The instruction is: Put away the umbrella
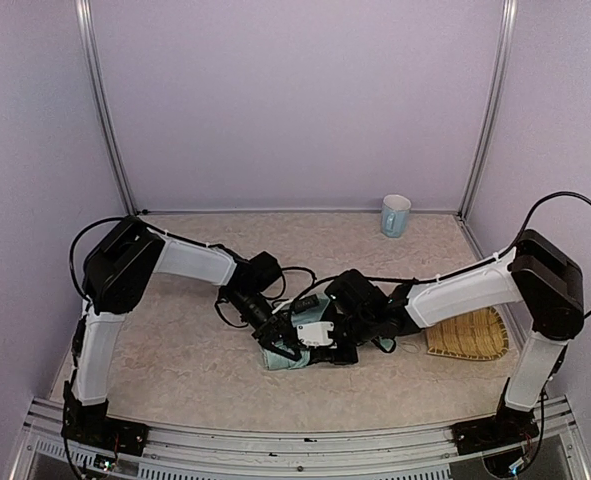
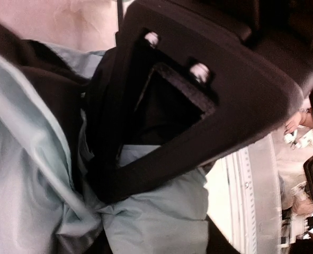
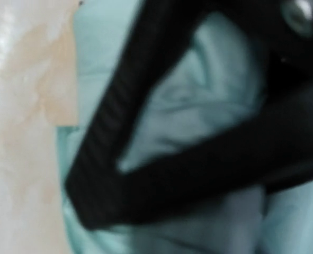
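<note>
Arms both fold inward, low over the umbrella; left fingers and right fingers touch its fabric; grip unclear.

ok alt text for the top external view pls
Two robot arms reach inward from the near edge, the left hand and the right hand both down on a crumpled mint-blue umbrella in the middle of the table. A pale blue mug stands at the back right, and a woven straw mat lies by the right arm.
</note>
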Controlling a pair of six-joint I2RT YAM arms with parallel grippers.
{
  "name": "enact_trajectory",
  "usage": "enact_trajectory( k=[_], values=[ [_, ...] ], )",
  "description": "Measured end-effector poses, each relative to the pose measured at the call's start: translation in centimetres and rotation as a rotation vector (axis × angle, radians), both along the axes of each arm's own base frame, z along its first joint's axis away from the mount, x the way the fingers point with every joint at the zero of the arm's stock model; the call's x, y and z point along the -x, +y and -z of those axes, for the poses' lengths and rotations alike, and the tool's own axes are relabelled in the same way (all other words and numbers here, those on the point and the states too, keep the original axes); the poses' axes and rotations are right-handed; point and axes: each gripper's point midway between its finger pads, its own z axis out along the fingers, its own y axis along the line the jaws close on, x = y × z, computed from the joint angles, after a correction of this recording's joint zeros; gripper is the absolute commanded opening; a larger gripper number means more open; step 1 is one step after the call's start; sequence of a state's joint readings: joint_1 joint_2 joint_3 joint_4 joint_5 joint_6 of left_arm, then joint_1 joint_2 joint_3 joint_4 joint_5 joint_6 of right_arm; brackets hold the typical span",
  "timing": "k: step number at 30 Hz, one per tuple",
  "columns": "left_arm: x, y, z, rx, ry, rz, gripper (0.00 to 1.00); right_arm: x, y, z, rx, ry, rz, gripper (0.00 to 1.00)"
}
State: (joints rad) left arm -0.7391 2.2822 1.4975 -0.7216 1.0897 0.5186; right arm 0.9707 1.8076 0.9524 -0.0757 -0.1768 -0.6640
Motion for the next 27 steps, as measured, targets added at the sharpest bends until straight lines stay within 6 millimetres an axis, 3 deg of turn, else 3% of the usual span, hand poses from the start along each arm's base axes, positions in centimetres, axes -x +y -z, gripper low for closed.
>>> enact_trajectory(
  k=[6,11,15,19,22,25,27],
  values=[
    [-1.8,1.7,-1.9,0.009,-0.2,-0.139,0.75,-0.6,1.1,-1.4,-0.029,0.039,0.014,0.15],
    [-2.9,3.9,-4.8,0.097,-0.431,-0.289,0.73,-0.2,1.1,-1.0,-0.012,0.15,0.04,0.15],
    [-3.3,5.1,-7.6,0.182,-0.6,-0.372,0.65,-0.3,1.0,-0.8,-0.017,0.226,0.057,0.15],
    [-2.6,6.2,-10.1,0.239,-0.786,-0.415,0.57,-0.6,0.9,-0.8,-0.034,0.352,0.067,0.15],
    [-0.8,6.0,-11.7,0.281,-0.939,-0.381,0.58,-0.8,0.9,-0.9,-0.051,0.46,0.07,0.15],
    [0.4,4.8,-12.0,0.28,-1.065,-0.319,0.68,-0.9,0.9,-0.8,-0.065,0.576,0.073,0.14],
    [0.6,3.9,-11.0,0.232,-1.122,-0.263,0.74,-0.8,0.9,-0.8,-0.073,0.644,0.07,0.14]
  ],
)
